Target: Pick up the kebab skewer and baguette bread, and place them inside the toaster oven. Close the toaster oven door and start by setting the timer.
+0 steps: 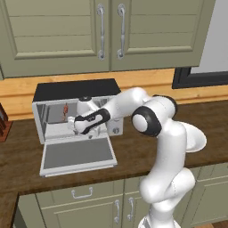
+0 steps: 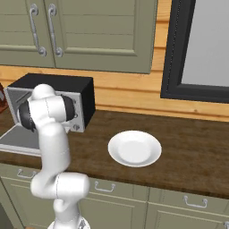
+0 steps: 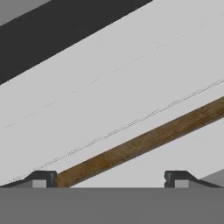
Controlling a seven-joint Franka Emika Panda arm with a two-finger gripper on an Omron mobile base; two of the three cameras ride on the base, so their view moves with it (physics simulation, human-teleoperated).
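The toaster oven stands on the wooden counter with its door folded down flat in front. The kebab skewer lies flat inside, at the back left of the grey cavity. My gripper reaches into the oven mouth from the right, low and just right of the skewer. In the hand view the gripper is open, its fingertips wide apart with nothing between them, over pale grey oven surfaces and a brown strip of counter. The baguette bread is hidden. From the right, my arm covers most of the oven.
An empty white plate lies on the counter right of the oven. Upper cabinets hang above the oven. A dark-framed window is at the right. A dark brown object stands at the counter's far left.
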